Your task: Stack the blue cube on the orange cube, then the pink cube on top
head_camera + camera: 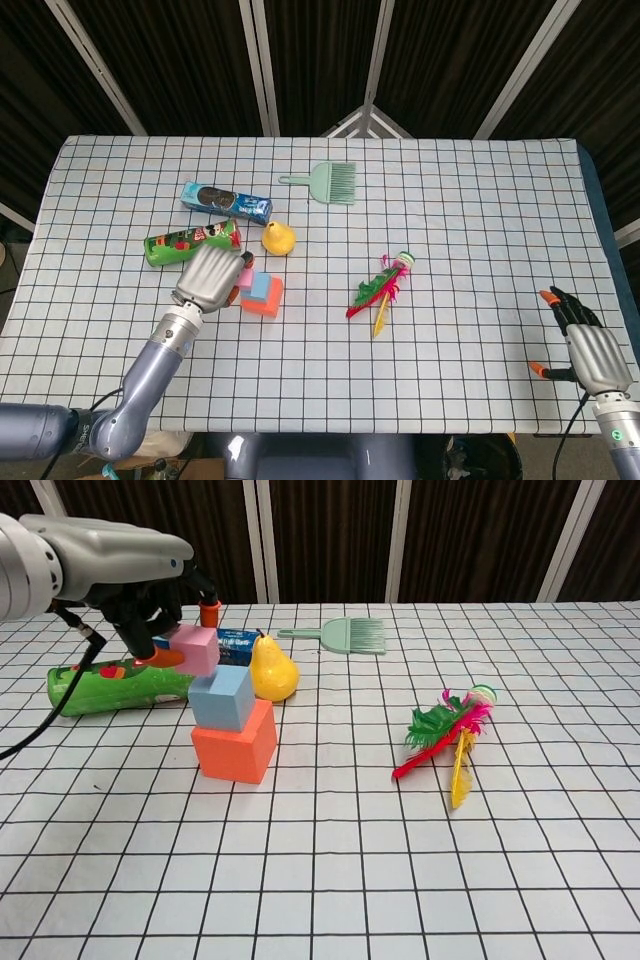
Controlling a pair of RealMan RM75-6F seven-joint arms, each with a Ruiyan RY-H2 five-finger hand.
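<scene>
1. The desk (420,880), under a white cloth with a black grid, carries everything.
2. The left hand (160,600) pinches the pink cube (196,649) between orange-tipped fingers (209,612). It holds the cube in the air, just above and a little to the left of the stack.
3. The right hand (590,350) rests near the desk's right front edge with its fingers apart, holding nothing.
4. A green can (115,688) lies on its side behind the stack, with a blue cookie packet (226,201), a yellow pear (272,669) and a green brush (345,636) beyond.
5. A feathered toy (445,730) lies well apart to the right.
6. The orange cube (233,745) sits on the desk. The blue cube (222,697) is already on it, turned slightly askew.
7. The pink cube looks light and stiff, probably foam or wood with flat, matte faces, so it should not slip easily. Holding it by two opposite side faces, as here, keeps the bottom clear for setting down.
8. The blue top is small and nothing holds it in place, so I judge a sideways nudge could topple the stack. The cube should come down level and centred.
</scene>
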